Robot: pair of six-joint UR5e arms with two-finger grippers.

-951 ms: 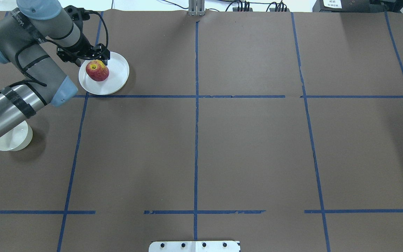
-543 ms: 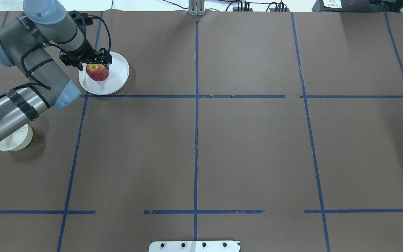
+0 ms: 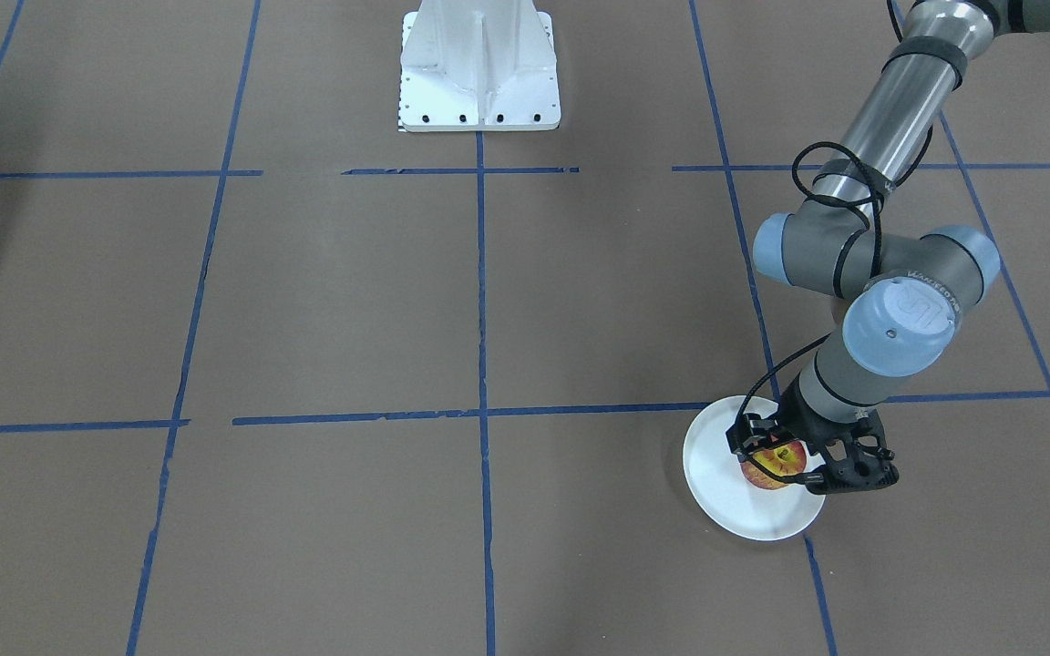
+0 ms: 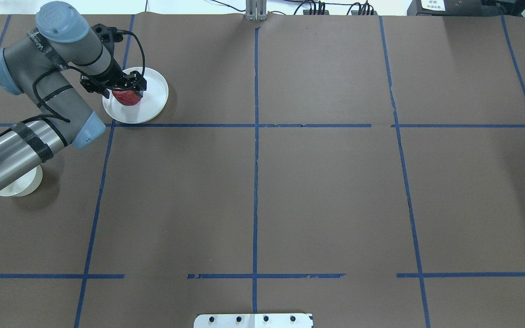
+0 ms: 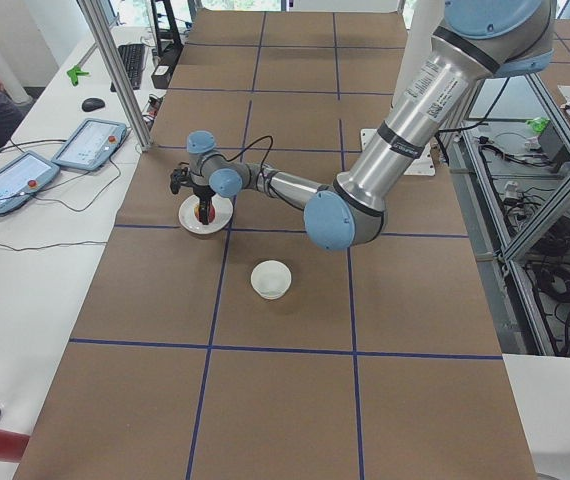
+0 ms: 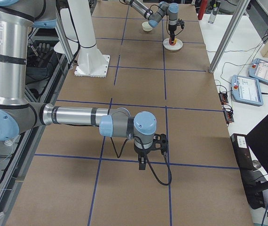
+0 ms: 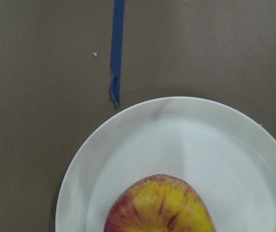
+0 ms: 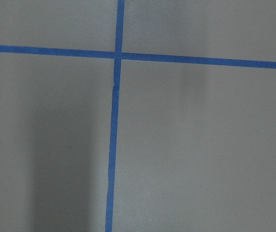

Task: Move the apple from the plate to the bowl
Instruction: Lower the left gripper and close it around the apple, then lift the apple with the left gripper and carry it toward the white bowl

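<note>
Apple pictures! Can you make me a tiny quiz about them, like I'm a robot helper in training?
1. True or false: the apple is already inside the bowl.
2. What is the left gripper down around? A: the apple. B: the bowl. C: nothing at all.
3. Fill in: the tape lines on the table are ____.
Key: 1 false, it sits on the plate. 2 A. 3 blue.
</note>
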